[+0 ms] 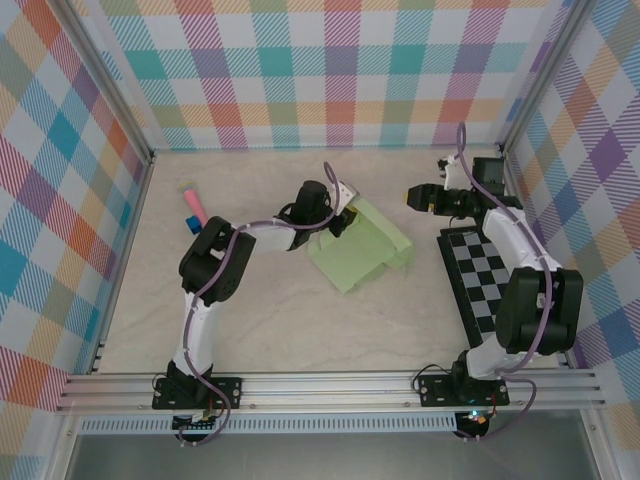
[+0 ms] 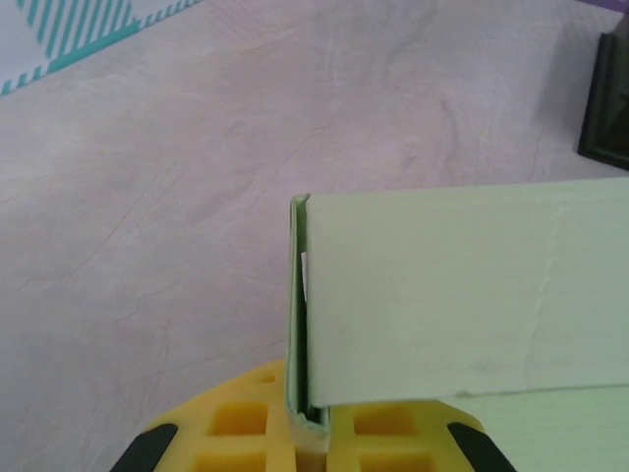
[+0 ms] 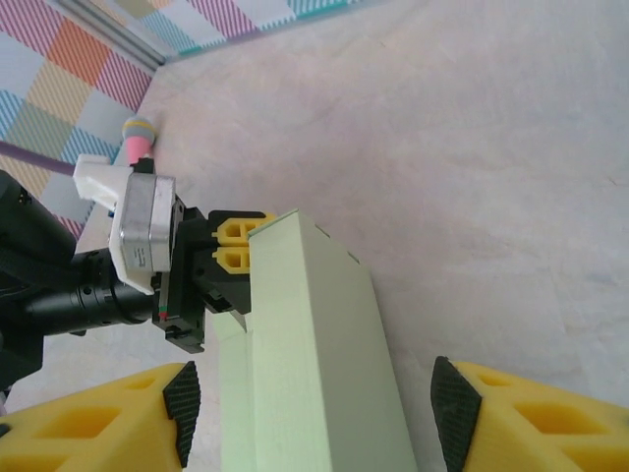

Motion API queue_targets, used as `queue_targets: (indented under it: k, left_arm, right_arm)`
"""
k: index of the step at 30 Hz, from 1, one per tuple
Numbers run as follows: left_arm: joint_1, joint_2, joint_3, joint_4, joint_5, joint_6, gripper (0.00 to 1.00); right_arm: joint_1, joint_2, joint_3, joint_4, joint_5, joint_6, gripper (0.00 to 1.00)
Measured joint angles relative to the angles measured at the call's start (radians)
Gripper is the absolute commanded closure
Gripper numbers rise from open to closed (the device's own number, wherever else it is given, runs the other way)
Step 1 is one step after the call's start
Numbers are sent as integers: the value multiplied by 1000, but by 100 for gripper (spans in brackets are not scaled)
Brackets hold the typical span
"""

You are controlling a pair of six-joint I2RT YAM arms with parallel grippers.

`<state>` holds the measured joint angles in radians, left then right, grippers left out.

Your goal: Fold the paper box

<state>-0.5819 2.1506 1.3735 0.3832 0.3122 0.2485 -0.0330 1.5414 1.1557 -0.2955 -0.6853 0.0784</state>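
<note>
Yellow fingers of the left gripper are seen pinched on an upright flap of the paper box, which is lying partly folded at mid-table, left of the checkered board. The right gripper is spread wide, near the box's far end but apart from it.

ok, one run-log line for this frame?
left gripper: shut on paper box edge | right gripper: open, apart from box | box: partly folded, resting on table
</note>
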Motion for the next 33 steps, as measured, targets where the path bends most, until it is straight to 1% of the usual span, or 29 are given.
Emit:
queue_targets:
  k: [7,11,16,20,22,25,27,30,32,33]
  left_arm:
    - [8,-93,6,-107,-19,-89,100]
    - [24,-126,15,-169,-10,-134,100]
    - [60,-142,24,-229,9,-159,100]
    - [67,-119,119,-372,17,-175,100]
    - [68,-104,164,-417,23,-187,100]
    - [68,-103,176,-499,29,-204,100]
    - [68,-98,196,-593,29,-211,100]
    - [68,-97,224,-690,11,-215,100]
    - [68,-111,196,-673,-6,-215,100]
    - [68,-131,153,-642,-23,-215,100]
  right_arm:
    - [4,-11,-25,53,-31,-7,33]
    - [4,-3,-24,45,-24,2,34]
    - [0,8,-24,24,3,58,35]
    - [0,21,-27,17,-5,95,36]
    - [0,35,-37,16,-13,107,36]
    - [0,53,-64,13,-36,139,36]
    - [0,53,-84,2,-47,154,36]
    - [0,44,-108,-1,-50,166,35]
    - [0,18,-131,8,-56,168,35]
    - [0,2,-141,11,-60,167,35]
